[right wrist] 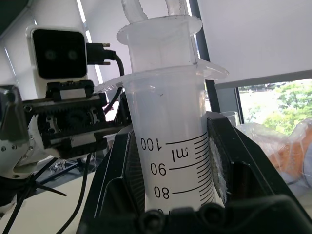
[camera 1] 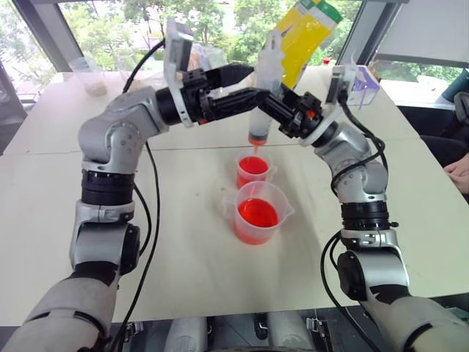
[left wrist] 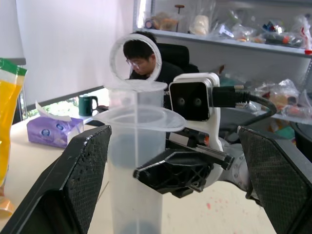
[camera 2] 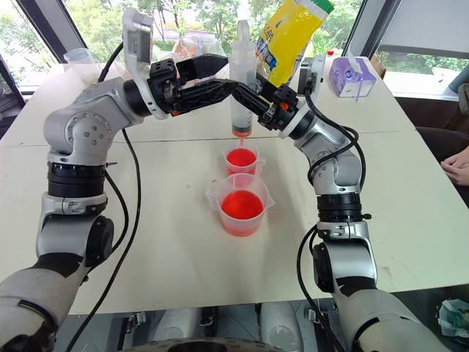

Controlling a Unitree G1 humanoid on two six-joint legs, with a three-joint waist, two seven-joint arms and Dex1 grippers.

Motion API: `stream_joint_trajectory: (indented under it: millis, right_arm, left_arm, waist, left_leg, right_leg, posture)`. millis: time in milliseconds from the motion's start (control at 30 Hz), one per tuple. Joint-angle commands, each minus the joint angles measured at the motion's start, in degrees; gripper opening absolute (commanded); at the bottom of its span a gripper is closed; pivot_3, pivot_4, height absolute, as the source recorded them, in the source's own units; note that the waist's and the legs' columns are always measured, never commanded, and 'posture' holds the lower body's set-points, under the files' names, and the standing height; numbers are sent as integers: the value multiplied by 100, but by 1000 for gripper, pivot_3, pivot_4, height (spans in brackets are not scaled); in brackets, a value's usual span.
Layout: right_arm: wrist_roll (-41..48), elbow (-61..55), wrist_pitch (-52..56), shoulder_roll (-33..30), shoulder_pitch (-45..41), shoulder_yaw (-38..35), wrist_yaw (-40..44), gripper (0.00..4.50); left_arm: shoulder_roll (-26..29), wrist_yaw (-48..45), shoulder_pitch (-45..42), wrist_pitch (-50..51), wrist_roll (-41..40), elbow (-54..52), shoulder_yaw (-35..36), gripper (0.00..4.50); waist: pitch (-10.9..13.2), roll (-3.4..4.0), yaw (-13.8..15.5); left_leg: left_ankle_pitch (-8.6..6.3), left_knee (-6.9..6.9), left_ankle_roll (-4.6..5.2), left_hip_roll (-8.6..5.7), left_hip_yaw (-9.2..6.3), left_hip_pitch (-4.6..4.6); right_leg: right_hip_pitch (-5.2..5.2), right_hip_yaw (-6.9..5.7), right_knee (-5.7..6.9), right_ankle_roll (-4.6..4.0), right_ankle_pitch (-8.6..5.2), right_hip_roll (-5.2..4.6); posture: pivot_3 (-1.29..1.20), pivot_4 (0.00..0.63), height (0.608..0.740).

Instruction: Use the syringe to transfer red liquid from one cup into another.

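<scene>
The syringe [camera 1: 264, 88] stands upright over the smaller cup [camera 1: 253, 170], a little red liquid [camera 1: 256, 138] left at its bottom and a thin red thread falling from the tip. My right gripper [camera 1: 272, 104] is shut on the barrel [right wrist: 173, 161] from the right. My left gripper [camera 1: 256, 82] comes in from the left, open, with its fingers [left wrist: 80, 180] on either side of the upper barrel and apart from it. The plunger [left wrist: 135, 90] is pushed far down. The larger beaker [camera 1: 258, 213] with spout and handle stands just in front, holding red liquid [camera 2: 241, 205].
A yellow bag [camera 1: 304, 33] stands behind the syringe and a purple tissue box [camera 1: 363, 84] at the back right. A person's hand [camera 1: 460, 172] rests at the right edge. Clear containers [camera 1: 91, 77] sit at the far left. A seated person [left wrist: 141, 53] faces the table.
</scene>
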Motion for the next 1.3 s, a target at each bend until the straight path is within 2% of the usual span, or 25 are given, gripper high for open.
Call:
stream_joint_trajectory:
  millis: [33, 233, 500, 867, 967, 1033, 1100, 1167, 1200, 1233, 1300]
  right_arm:
    - [-13, -146, -65, 31, -5, 68, 25, 1382]
    - [-19, -108, -89, 14, -11, 83, 24, 1382]
    - [-18, -141, -95, 23, -9, 109, 34, 1382]
    - [-334, -371, -332, -15, 123, 412, 204, 1382]
    - [-390, -337, -405, -6, 130, 443, 213, 1382]
    - [-413, -330, -428, -1, 134, 441, 221, 1382]
    - [-428, -315, -444, 6, 127, 436, 231, 1382]
    - [-436, -299, -457, 11, 118, 436, 239, 1382]
    - [-437, -295, -463, 13, 116, 436, 244, 1382]
    - [-437, -295, -470, 11, 116, 437, 249, 1382]
    - [-435, -302, -470, 12, 114, 430, 258, 1382]
  left_arm:
    - [74, -109, -225, -94, -145, -212, 135, 4253]
    - [97, -87, -269, -37, -235, -317, 190, 4253]
    - [-48, 4, -213, -84, 8, -260, -140, 4253]
    - [-363, 20, -530, -308, 376, 320, -333, 4253]
    - [-389, -7, -543, -273, 402, 339, -354, 3530]
    - [-393, -28, -522, -244, 402, 315, -369, 2657]
    - [-391, -43, -497, -231, 404, 295, -378, 1531]
    - [-386, -49, -491, -223, 412, 300, -378, 760]
    - [-380, -45, -482, -223, 434, 299, -389, 232]
    - [-375, -42, -473, -227, 456, 296, -402, 42]
    - [-370, -50, -449, -238, 490, 291, -422, 42]
  waist:
    - [0, 1, 0]
    - [1, 1, 8]
    - [1, 1, 11]
    - [1, 1, 15]
    - [1, 1, 3]
    - [1, 1, -7]
    - [1, 1, -1]
    - [1, 1, 5]
    - [1, 1, 6]
    - [1, 1, 10]
    - [1, 1, 23]
  left_leg:
    - [0, 0, 0, 0, 1, 0]
    - [0, 0, 0, 0, 0, 0]
    - [0, 0, 0, -1, 0, 0]
    - [0, 0, 0, -3, 1, 0]
    - [0, 0, 0, -2, 0, 0]
    - [0, 0, 0, -1, 0, 1]
    - [0, 0, 0, 0, -1, 1]
    - [0, 0, 0, 0, 0, 0]
    - [0, 0, 0, 0, 0, 0]
    - [0, 0, 0, 0, 0, 0]
    - [0, 0, 0, -2, -2, -1]
  right_leg:
    - [0, 0, 0, 0, 0, 0]
    - [0, 0, 1, 0, 0, -1]
    - [0, 0, 1, 0, 0, -1]
    - [0, 0, 0, 0, 0, -1]
    - [0, 0, 0, 0, 0, 0]
    - [0, 0, 1, 0, 0, 1]
    - [-1, 0, 1, 0, 0, 2]
    - [-1, 0, 1, 0, 0, 1]
    - [-1, 0, 1, 0, 0, 1]
    - [-1, 0, 1, 0, 0, 1]
    - [0, -1, 0, 0, 0, 0]
  posture:
    - [0, 150, 740]
    - [0, 150, 740]
    - [0, 150, 740]
    - [0, 150, 740]
    - [0, 150, 740]
    - [0, 150, 740]
    - [0, 150, 740]
    - [0, 150, 740]
    - [0, 150, 740]
    - [0, 150, 740]
    - [0, 150, 740]
